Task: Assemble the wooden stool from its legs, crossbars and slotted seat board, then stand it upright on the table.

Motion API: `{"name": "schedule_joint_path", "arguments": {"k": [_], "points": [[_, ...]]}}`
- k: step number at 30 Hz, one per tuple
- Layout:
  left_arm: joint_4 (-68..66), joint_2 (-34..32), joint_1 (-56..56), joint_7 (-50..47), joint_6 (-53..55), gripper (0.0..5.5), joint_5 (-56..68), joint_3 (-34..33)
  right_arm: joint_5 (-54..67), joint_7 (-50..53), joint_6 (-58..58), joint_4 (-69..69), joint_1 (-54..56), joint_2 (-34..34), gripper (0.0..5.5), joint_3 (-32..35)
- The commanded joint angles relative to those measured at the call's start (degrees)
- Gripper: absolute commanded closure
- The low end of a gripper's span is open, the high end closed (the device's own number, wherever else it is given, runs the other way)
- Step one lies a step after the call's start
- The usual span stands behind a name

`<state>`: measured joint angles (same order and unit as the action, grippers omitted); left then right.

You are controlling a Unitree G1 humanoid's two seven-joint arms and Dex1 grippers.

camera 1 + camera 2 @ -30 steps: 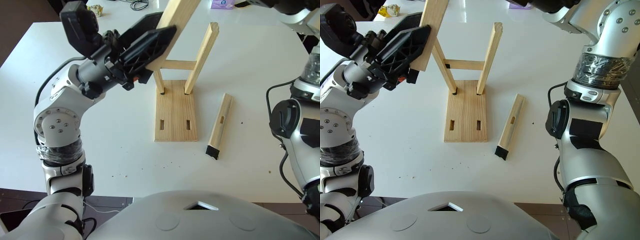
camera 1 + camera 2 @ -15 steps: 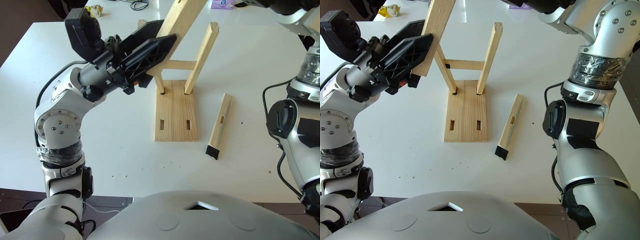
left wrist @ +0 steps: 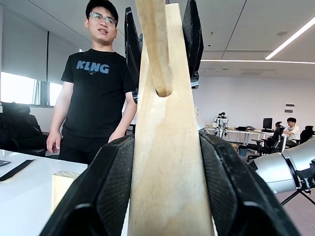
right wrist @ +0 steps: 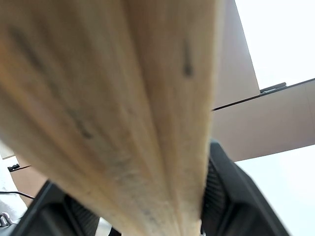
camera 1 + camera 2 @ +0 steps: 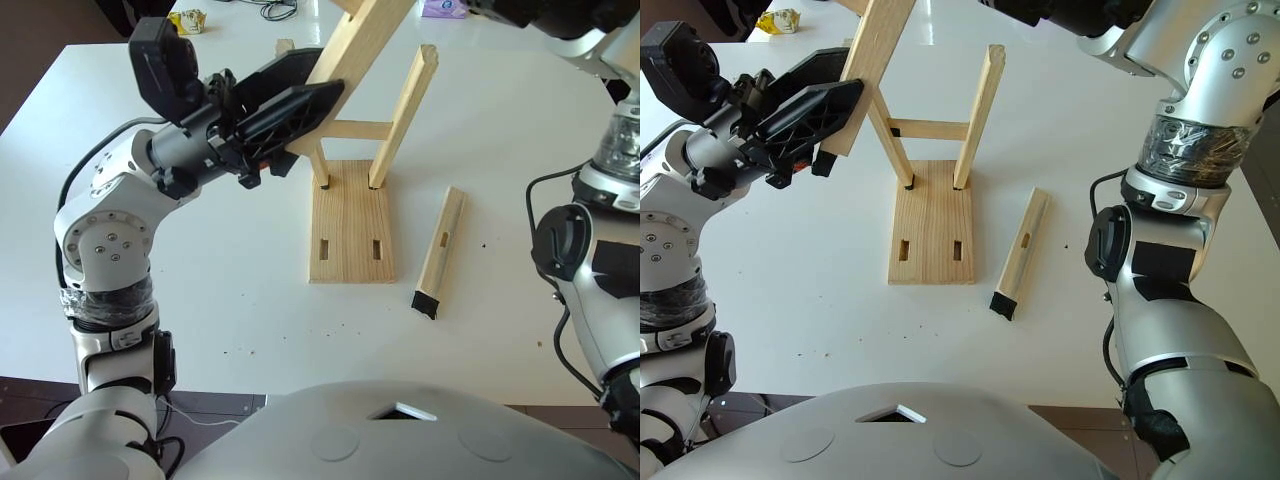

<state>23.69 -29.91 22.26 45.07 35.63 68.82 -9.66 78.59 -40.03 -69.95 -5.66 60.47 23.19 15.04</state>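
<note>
- Left eye view: the seat board (image 5: 350,240) is seen lying flat on the white table (image 5: 200,300). Two standing legs (image 5: 405,110) are set in its far slots and joined by a crossbar (image 5: 355,129).
- A loose leg (image 5: 441,250) with a black end lies on the table just beside the board, on the robot's right, not touching it.
- The left gripper (image 5: 325,75) is held above the table on the left of the board. Its black fingers are clamped on a held leg (image 5: 360,35), which is tilted and raised over the standing legs.
- Right eye view: the held leg runs up to the top edge, where the right arm's dark end is seen above the far side of the table.
- Left wrist view: the held leg is pressed between the left gripper's fingers (image 3: 98,196). At its far end two more black fingers are closed on its sides, and a narrower wooden piece (image 3: 155,49) sticks out of a slot in its face.
- Right wrist view: the right gripper (image 4: 142,196) is seen clamped on the held leg, with a black finger on either side of the wood.
</note>
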Motion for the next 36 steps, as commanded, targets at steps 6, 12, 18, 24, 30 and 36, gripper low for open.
{"name": "schedule_joint_path", "arguments": {"k": [6, 12, 18, 24, 30, 36], "points": [[-5.00, -1.25, 2.26, -2.57, 3.21, 2.49, 0.32, -2.75, -3.55, -2.17, 3.55, 2.23, -1.14, 1.76, 3.38, 0.38], [-4.23, -1.53, -0.94, -3.81, 1.77, 1.98, -0.91, -6.16, -6.55, -2.65, 5.81, 2.67, -1.23, 2.71, 3.49, -0.18], [-3.69, -1.96, -11.64, -5.26, -2.71, 1.97, -6.36, -12.96, -11.28, -7.94, 7.73, 5.10, -4.06, 6.11, 3.49, -2.19], [-11.20, 3.96, -18.61, -16.44, -9.72, 1.97, -14.99, -19.34, -22.50, -19.90, 18.78, 13.72, -19.03, 11.17, 3.49, -7.86], [-7.65, 15.15, -16.69, -37.02, -12.88, 1.97, -17.55, -20.23, -30.75, -25.70, 29.61, 19.86, -32.53, 12.40, 3.49, -11.01], [-1.51, 21.97, -14.24, -49.80, -14.72, 1.97, -24.54, -15.08, -30.56, -25.10, 32.87, 23.37, -36.01, 11.38, 3.49, -9.75]]}}
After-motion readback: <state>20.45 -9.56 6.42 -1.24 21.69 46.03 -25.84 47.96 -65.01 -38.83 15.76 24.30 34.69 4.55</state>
